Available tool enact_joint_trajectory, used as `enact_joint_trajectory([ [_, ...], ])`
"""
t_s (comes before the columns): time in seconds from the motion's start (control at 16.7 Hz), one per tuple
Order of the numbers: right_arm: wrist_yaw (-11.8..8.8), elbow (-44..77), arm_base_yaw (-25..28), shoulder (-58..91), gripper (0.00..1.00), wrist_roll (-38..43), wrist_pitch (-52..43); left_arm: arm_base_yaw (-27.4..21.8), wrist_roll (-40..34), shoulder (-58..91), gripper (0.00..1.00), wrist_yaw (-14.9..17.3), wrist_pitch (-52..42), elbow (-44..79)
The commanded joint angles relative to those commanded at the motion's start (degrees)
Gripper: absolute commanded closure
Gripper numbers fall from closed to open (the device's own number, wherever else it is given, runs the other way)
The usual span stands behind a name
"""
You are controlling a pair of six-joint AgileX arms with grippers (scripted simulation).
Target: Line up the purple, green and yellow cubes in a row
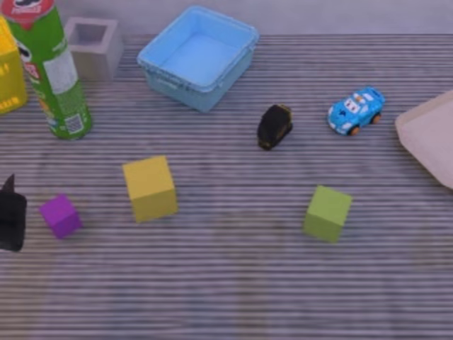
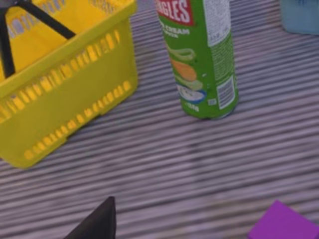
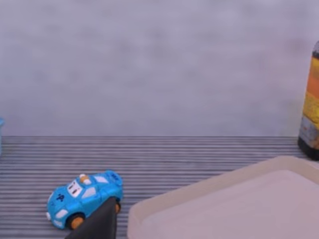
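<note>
Left tool (image 1: 12, 212), cut off at the table's left edge beside the purple cube (image 1: 60, 215); opening indiscernible.

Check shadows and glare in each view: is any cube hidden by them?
Top view: even light, only faint soft shadows beside the yellow cube, purple cube and green cube, no glare. Left wrist view: evenly lit, no hot spot on the green can; the purple cube is cut by the frame edge. Right wrist view: flat light, soft shade under the toy car, no cubes in view.
</note>
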Motion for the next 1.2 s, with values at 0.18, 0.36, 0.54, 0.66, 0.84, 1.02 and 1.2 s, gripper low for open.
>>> enact_joint_trajectory([
  [0.18,0.0,0.0,0.0,0.0,0.0,0.0,0.0,-1.08,7.42,17.4,0.0,-0.06,-9.64,11.03],
  [0.36,0.0,0.0,0.0,0.0,0.0,0.0,0.0,-2.14,14.9,35.1,0.0,-0.13,-19.38,22.07],
  [0.54,0.0,0.0,0.0,0.0,0.0,0.0,0.0,-3.03,21.64,51.2,0.0,-0.16,-27.94,32.46],
  [0.66,0.0,0.0,0.0,0.0,0.0,0.0,0.0,-3.49,25.39,60.25,0.0,-0.11,-32.48,38.72],
  [0.84,0.0,0.0,0.0,0.0,0.0,0.0,0.0,-3.96,29.56,70.36,0.0,0.05,-37.19,46.35],
  [1.02,0.0,0.0,0.0,0.0,0.0,0.0,0.0,-4.16,31.73,75.55,0.0,0.2,-39.37,50.8],
  [1.2,0.0,0.0,0.0,0.0,0.0,0.0,0.0,-4.18,31.96,76.08,0.0,0.22,-39.58,51.32],
])
